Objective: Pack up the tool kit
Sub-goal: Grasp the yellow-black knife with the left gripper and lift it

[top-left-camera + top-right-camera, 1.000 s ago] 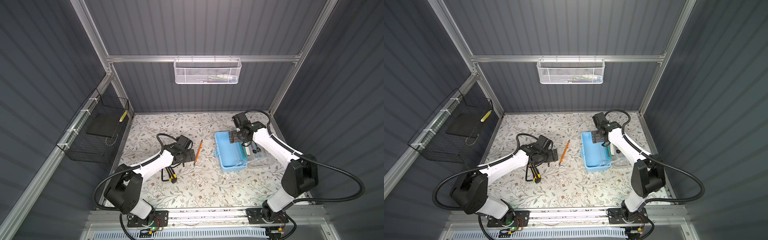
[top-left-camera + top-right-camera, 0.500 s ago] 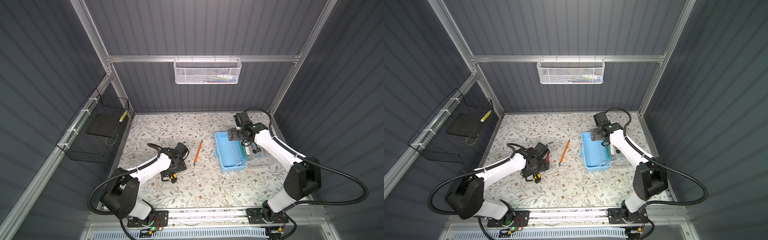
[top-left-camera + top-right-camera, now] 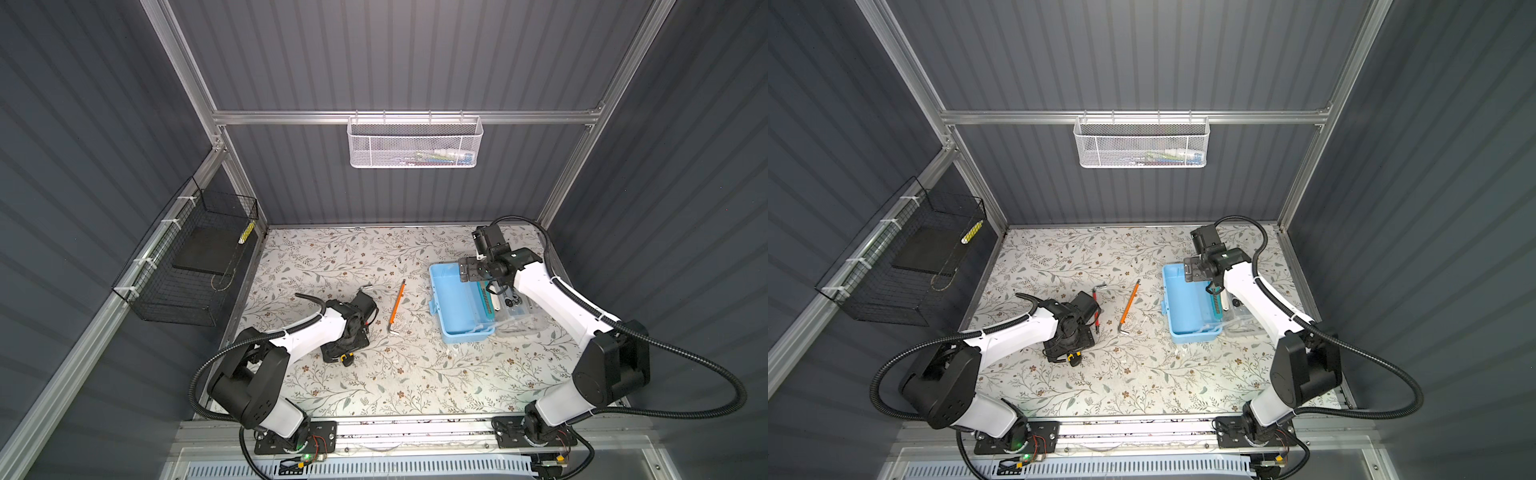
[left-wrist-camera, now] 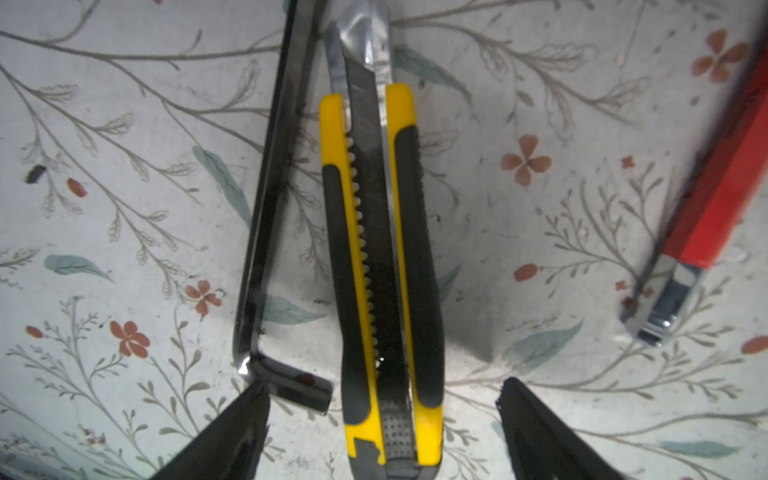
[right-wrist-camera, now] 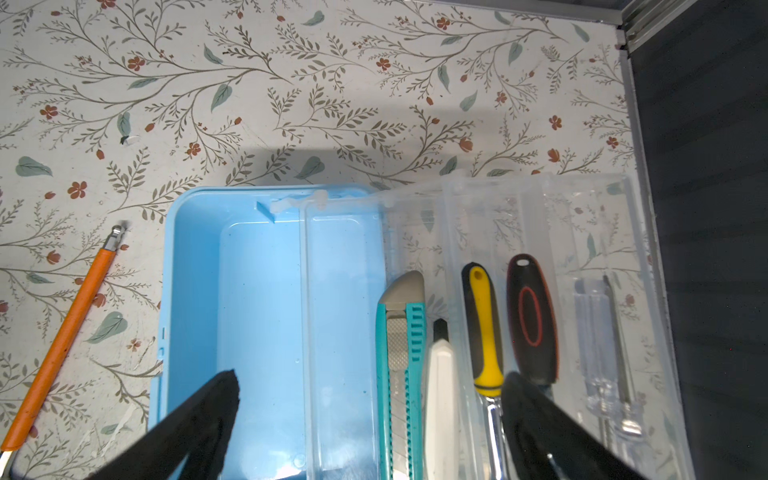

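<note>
Left of centre in both top views, left gripper (image 4: pixel 381 386) has dropped, jaws spread astride the yellow utility knife (image 4: pixel 374 249) for pickup; right gripper (image 5: pixel 372 376) spread over blue box (image 5: pixel 257 311).

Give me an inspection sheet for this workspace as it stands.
Surface: floral mat, flat.
Job's things: blue box open, tub looks empty; teal knife and screwdrivers in the clear lid; yellow knife, black hex key, orange key, red key on the mat.
Clutter: small pale scraps on the mat.
Grippers: left gripper open, straddling the yellow knife; right gripper open over the box.
Cables: black conduits loop by the arm bases.
Surroundings: white mesh basket on rear wall; black wire basket on side wall.
</note>
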Controlling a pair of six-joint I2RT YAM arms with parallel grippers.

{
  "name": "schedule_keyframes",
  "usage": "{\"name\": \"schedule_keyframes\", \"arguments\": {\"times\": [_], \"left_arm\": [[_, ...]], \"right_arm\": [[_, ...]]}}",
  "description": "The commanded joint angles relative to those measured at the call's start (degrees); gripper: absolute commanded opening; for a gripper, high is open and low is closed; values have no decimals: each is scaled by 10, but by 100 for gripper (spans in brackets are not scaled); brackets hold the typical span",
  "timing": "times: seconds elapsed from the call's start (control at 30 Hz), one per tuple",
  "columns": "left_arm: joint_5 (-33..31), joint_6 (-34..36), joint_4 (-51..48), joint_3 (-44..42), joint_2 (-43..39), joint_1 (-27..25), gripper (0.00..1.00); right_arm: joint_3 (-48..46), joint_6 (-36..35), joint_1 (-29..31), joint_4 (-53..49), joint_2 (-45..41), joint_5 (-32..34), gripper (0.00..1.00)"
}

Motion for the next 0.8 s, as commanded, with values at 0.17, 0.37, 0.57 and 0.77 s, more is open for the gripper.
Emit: {"name": "schedule_keyframes", "arguments": {"times": [0.17,0.37,0.57,0.77], "left_arm": [[1,-4,23,-24,16,4,78],[4,4,51,-28,40,4,65],[6,21,57,-19,53,4,47],[0,21,60,-10,38,4,44]], "right_arm": [[-9,1,-2,-7,-10,11,99],[-11,-1,-3,-18,-21,21,99],[-20,5,-8,-17,-31,12,99],[-22,14,-11,-16,-30,-5,99]]}}
